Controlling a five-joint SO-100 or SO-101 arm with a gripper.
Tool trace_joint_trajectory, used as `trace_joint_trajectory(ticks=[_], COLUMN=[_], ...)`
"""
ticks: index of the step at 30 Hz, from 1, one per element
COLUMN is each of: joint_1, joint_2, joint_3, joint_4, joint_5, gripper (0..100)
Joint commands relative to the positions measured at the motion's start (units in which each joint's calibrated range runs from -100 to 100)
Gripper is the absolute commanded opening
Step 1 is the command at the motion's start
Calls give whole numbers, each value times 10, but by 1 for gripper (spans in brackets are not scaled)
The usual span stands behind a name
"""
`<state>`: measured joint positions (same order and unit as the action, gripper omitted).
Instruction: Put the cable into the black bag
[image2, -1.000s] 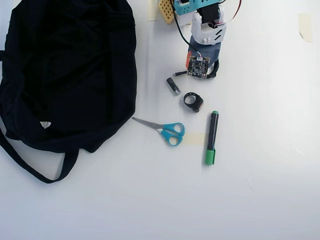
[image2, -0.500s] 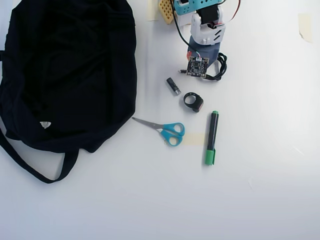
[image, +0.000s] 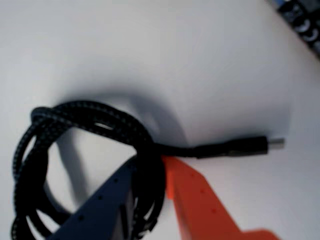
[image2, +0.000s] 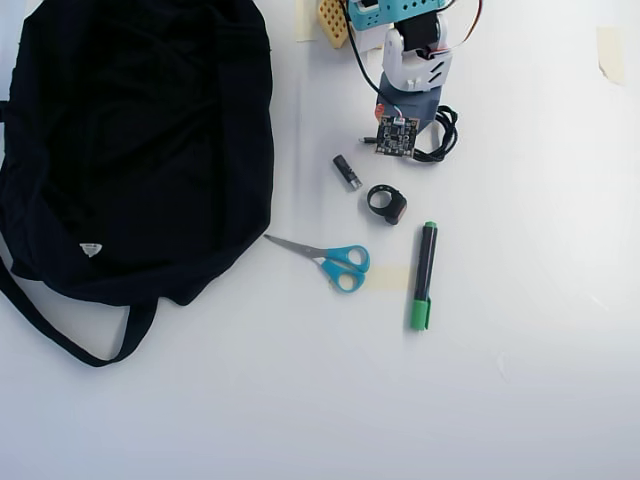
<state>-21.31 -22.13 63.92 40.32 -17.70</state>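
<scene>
Cable (image: 95, 120): thin black braided cord w/ fine grey fleck, wound in a loose coil, one short straight end running right to a small plug w/ silver tip. In wrist view the fingers (image: 150, 175) close on a bunch of coil strands: dark blue finger (image: 102, 205) on the left, orange finger (image: 200, 200) on the right, both matte plastic, wedge-shaped, strands pinched between them. Coil casts a soft shadow on the table (image: 150, 50), so whether it touches or hangs just above, can't tell.

Overhead view: cable (image2: 444, 132) shows as black loops sticking out right of the arm's wrist, near top centre, partly hidden under the small square circuit board on the wrist. Fingers themselves hidden under the arm there.

Black bag (image2: 140, 140): big, soft, crumpled fabric, fills upper left, long strap looping below it, small white tag near lower edge. Well apart from cable, over to the left.

Between & around on the smooth white table (image2: 520, 380): small black stick-like item (image2: 347, 172) just below the arm, black ring-shaped gadget (image2: 386, 203) beside it, scissors (image2: 325, 258) w/ blue handles & steel blades pointing toward bag, green-capped black marker (image2: 423, 276) lying roughly upright in view. Stick and scissors lie in the stretch between arm & bag; the rest sits lower right of them
</scene>
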Motion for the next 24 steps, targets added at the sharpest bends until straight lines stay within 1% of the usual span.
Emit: trace_joint_trajectory(ticks=[1, 5, 7, 11, 16, 19, 20, 24], joint_1=[-5, -5, -3, 4, 28, 58, 81, 122], joint_2=[-5, -5, -5, -6, -6, -6, -6, -5], joint_3=[-38, -63, -85, -157, -260, -317, -350, -389], joint_4=[3, 9, 31, 121, 226, 270, 284, 289], joint_5=[3, 24, 38, 60, 63, 63, 67, 123], gripper=[2, 2, 2, 2, 2, 2, 2, 2])
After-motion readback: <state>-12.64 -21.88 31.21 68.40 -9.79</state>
